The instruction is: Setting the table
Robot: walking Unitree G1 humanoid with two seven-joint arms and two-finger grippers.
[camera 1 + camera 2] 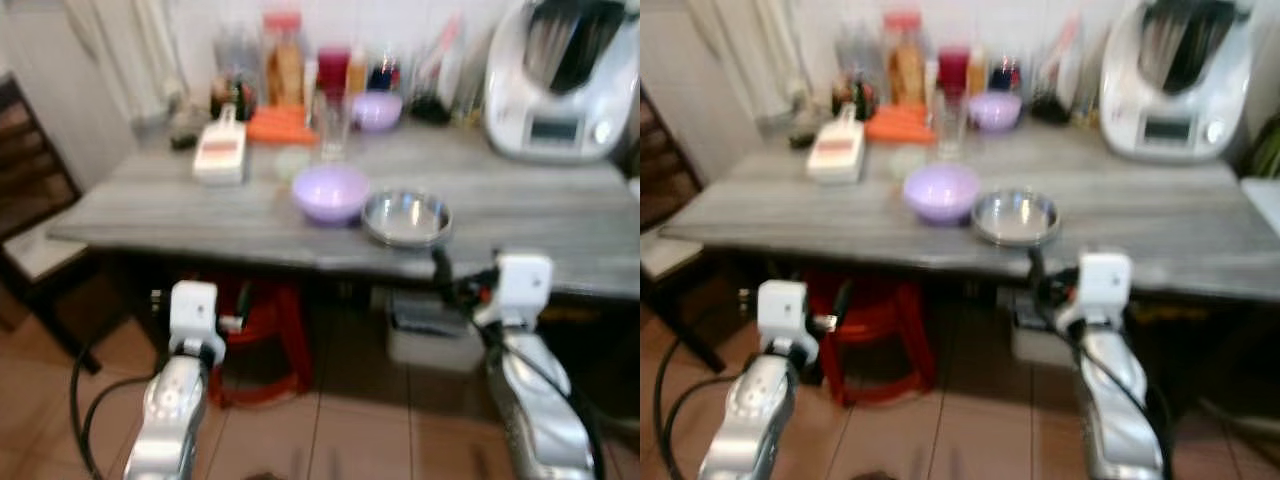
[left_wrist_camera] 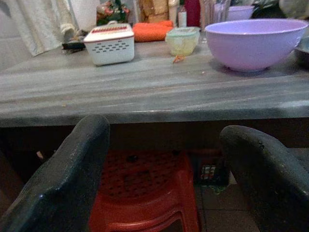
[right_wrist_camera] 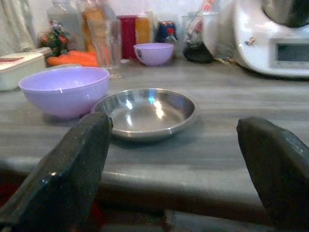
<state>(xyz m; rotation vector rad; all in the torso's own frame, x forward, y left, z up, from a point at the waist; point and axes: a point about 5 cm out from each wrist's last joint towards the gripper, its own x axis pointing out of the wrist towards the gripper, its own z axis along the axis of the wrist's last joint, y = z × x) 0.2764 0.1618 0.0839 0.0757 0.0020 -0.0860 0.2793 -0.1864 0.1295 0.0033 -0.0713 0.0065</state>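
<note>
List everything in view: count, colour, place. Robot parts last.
table: 1, grey wood-grain, across the scene ahead
large bowl: 1, lilac, near the front edge, left of the steel dish
steel dish: 1, silver, shallow, at the front edge, empty
small bowl: 1, lilac, back of the table
drinking glass: 1, clear, behind the large bowl
small lidded tub: 1, pale green, left of the large bowl
white container: 1, white with red trim, left part of the table
orange item: 1, behind the white container, too blurred to name
jars and bottles: several, mixed colours, along the back wall
kitchen appliance: 1, white, back right
stool: 1, red plastic, under the table
left gripper: open, below the table edge
right gripper: open, facing the steel dish
</note>
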